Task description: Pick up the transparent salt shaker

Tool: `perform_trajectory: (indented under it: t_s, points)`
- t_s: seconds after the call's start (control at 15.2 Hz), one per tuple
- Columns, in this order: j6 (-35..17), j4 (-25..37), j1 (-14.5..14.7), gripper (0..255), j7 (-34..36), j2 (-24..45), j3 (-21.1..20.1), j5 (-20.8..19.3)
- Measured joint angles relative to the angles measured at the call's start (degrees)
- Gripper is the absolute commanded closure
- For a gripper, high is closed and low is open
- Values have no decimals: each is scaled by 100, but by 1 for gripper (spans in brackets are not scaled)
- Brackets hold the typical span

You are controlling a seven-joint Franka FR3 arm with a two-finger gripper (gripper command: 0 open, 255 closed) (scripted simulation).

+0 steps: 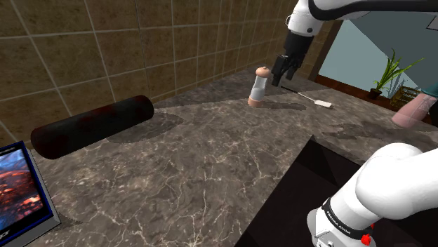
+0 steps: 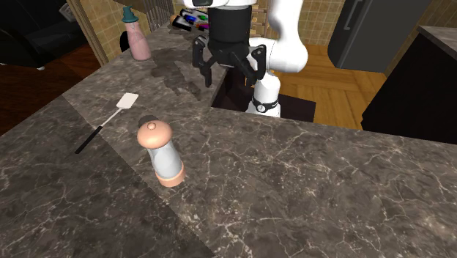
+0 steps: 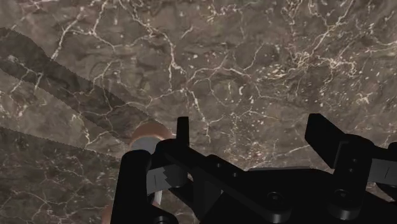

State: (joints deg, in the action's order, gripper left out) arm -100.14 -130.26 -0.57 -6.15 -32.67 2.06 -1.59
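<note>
Risk of toppling the shaker (image 1: 260, 85): tall, narrow, round-capped, upright at the far end of the table (image 1: 210, 168), near the spatula (image 1: 314, 101). Seen from the wrist, just outside one of the fingers (image 3: 137, 184), not between them. Likely, on lowering straight from here, to land that finger on the cap and knock it over, perhaps toward the spatula. Some chance too of slipping off a smooth body if clasped too high. Arm (image 1: 309, 21) stretched out over the table, wrist turned down, hovering just right of the shaker in the shoulder view; fingers apart, clasping nothing.
</note>
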Motion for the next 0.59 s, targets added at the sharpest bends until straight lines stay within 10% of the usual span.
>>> perform_trajectory:
  t_s: [0.59]
  points:
    - [-324, 1622, -113, 0, -836, 1883, 555, 64]
